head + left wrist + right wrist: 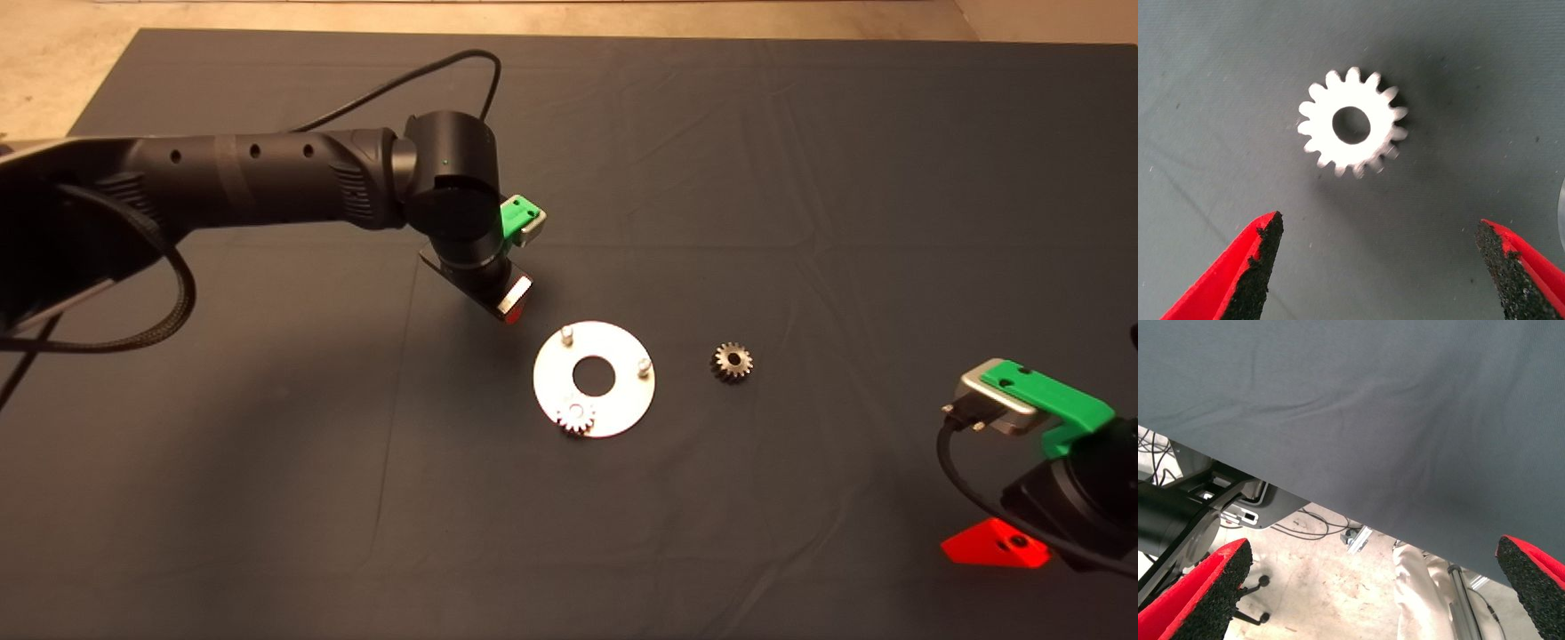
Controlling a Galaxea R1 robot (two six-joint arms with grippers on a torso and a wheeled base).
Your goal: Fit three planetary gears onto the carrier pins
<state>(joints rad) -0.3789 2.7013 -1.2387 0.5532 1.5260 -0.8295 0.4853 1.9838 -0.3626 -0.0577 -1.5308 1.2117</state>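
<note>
The shiny silver disc (622, 400) lies at the middle of the mat. Two bare carrier pins (566, 334) (645, 365) stand on it. One planetary gear (576, 416) sits on the disc at the third pin's place. A second gear (732, 362) lies on the mat to the right of the disc. My left gripper (513, 313) hangs just left of and behind the disc. The left wrist view shows it open (1378, 227) above a third gear (1351, 123), which lies flat on the mat and is hidden under the gripper in the head view. My right gripper (996, 547) is parked at the lower right, open.
The dark mat (267, 489) covers the table, with its far edge and the pale floor (53, 80) at the back left. The right wrist view looks past the mat's edge (1338, 500) at the floor, cables and a stand (1191, 513).
</note>
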